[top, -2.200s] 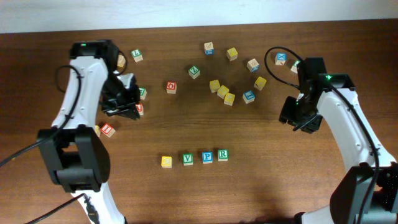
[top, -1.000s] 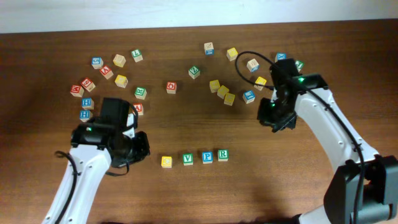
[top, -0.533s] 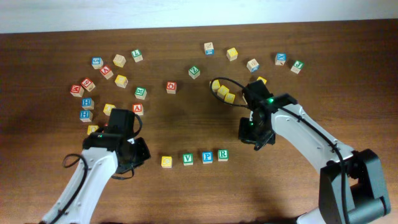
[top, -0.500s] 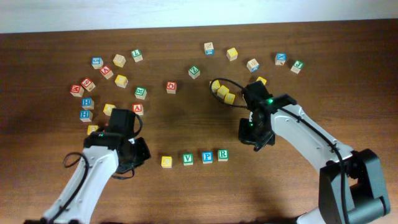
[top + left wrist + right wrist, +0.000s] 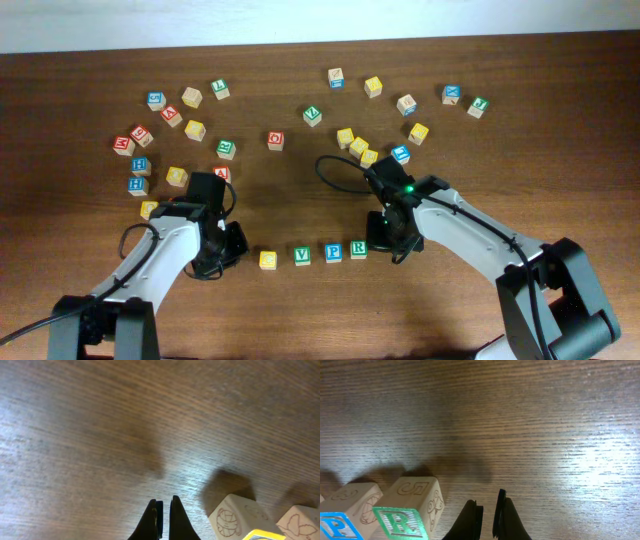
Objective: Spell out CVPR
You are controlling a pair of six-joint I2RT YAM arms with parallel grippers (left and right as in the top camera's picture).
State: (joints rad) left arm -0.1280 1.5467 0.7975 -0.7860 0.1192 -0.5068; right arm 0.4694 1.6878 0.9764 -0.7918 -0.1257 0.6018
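Holds nothing in either tool: left tool point(image 5: 163, 503) clenched near the yellow block point(image 5: 268, 260), right tool point(image 5: 488, 497) clenched beside the R block point(image 5: 412, 505) on the bench point(image 5: 300, 320).

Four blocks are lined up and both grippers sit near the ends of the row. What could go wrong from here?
The right gripper hangs low beside the R block; a sideways drift toward it would push that block and skew the row.
The left gripper is close to the yellow block at the other end; a nudge there could turn it or break the spacing.
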